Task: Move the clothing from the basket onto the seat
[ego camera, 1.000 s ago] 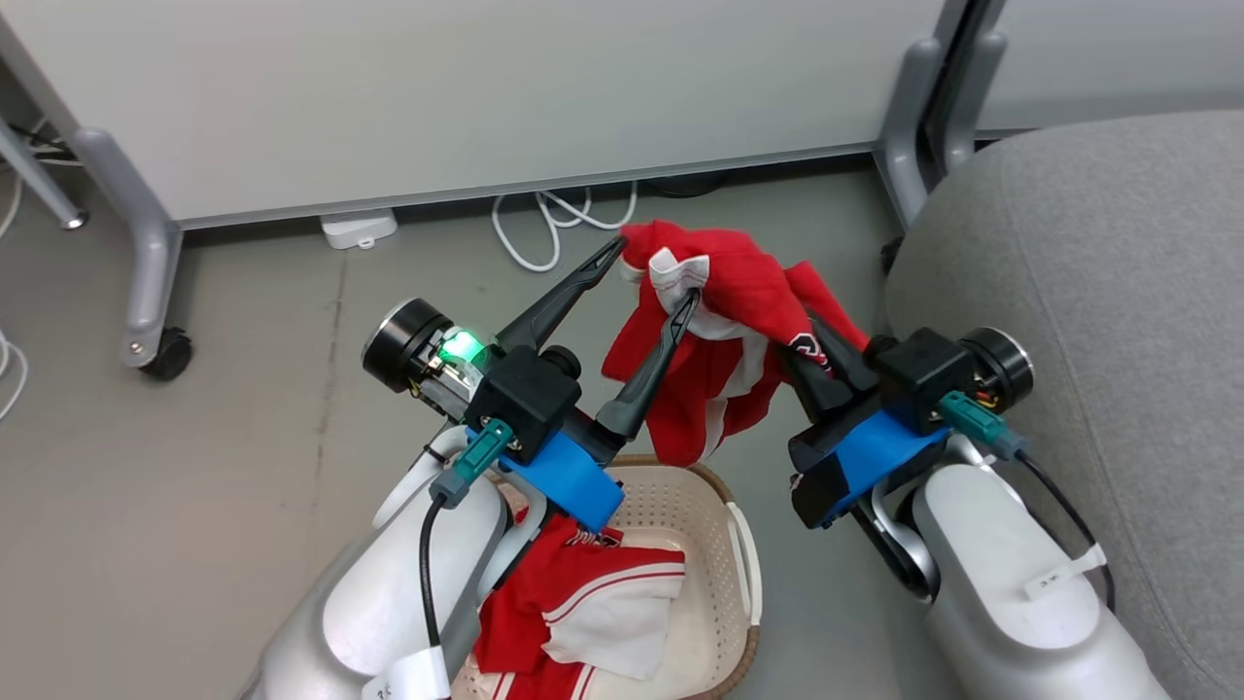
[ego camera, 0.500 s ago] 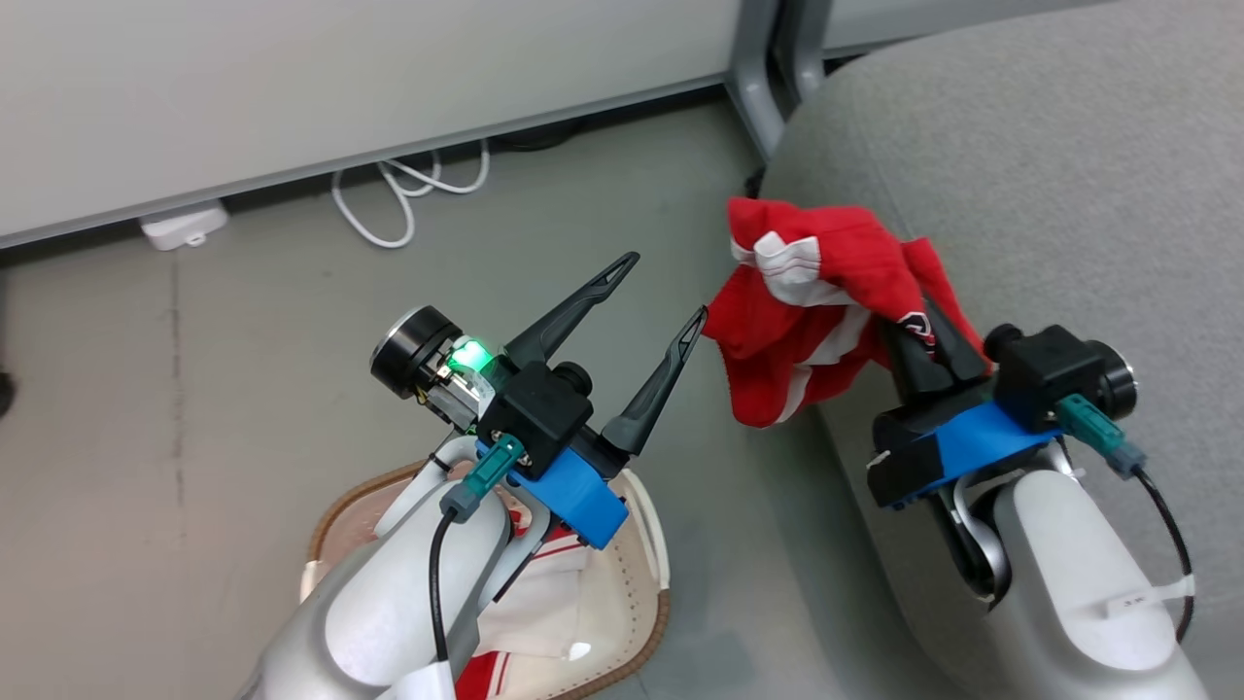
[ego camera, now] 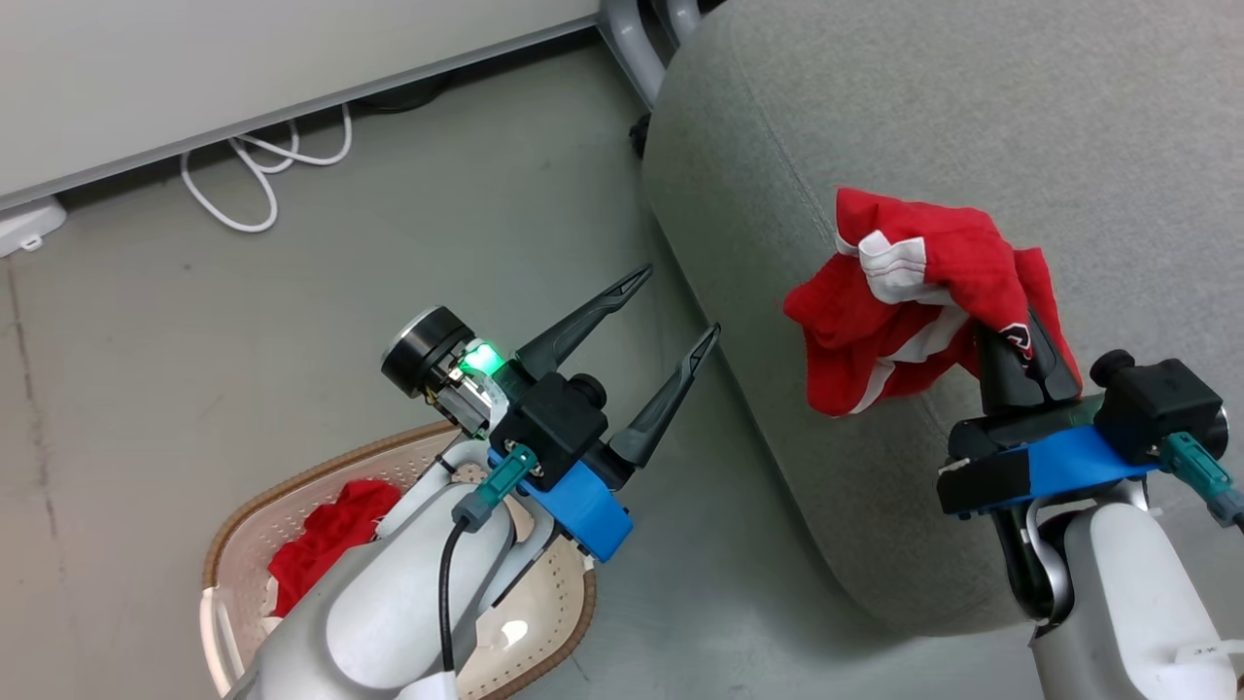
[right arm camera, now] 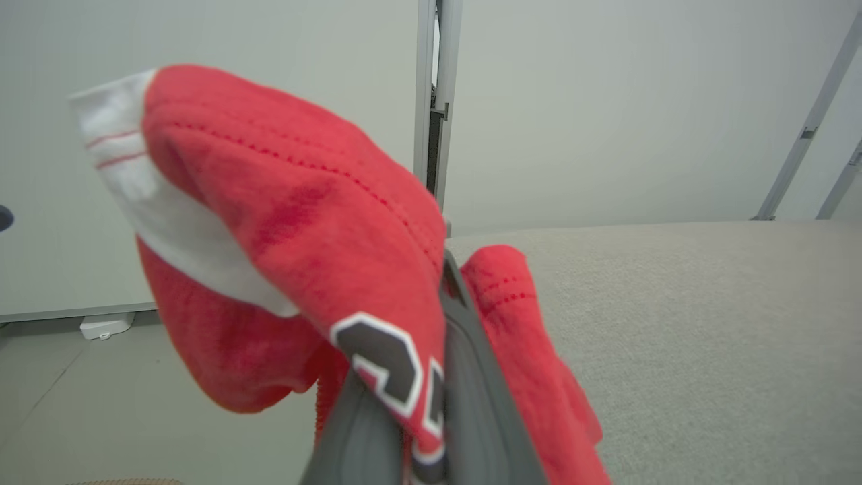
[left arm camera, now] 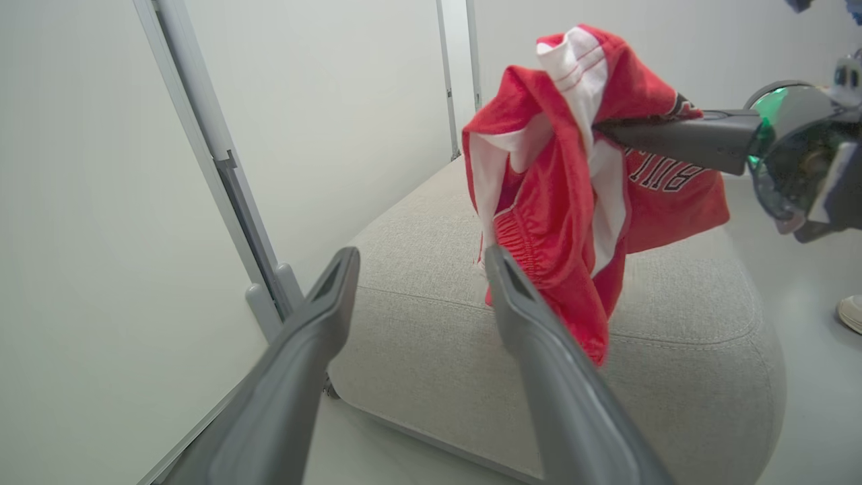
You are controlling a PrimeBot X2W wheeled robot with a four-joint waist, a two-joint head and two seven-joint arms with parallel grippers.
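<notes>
The soft red sports garment with white trim (ego camera: 914, 292), a second ago over the floor with the left gripper (ego camera: 680, 301) at it, now dangles above the large grey fabric seat cushion (ego camera: 972, 117), bunched in the clamped right gripper (ego camera: 1013, 342) alone. Light and limp, it should hold by any pinched fold, though loose ends will trail. The left gripper stands wide and empty over the oval cream perforated basket (ego camera: 243, 515), where more red cloth (ego camera: 326, 530) lies.

Under my arms a bare grey floor (ego camera: 292, 321), white partition panel (ego camera: 243, 68) ahead of me, grey metal leg (ego camera: 630, 34), looped white cable (ego camera: 264, 167) at its foot
</notes>
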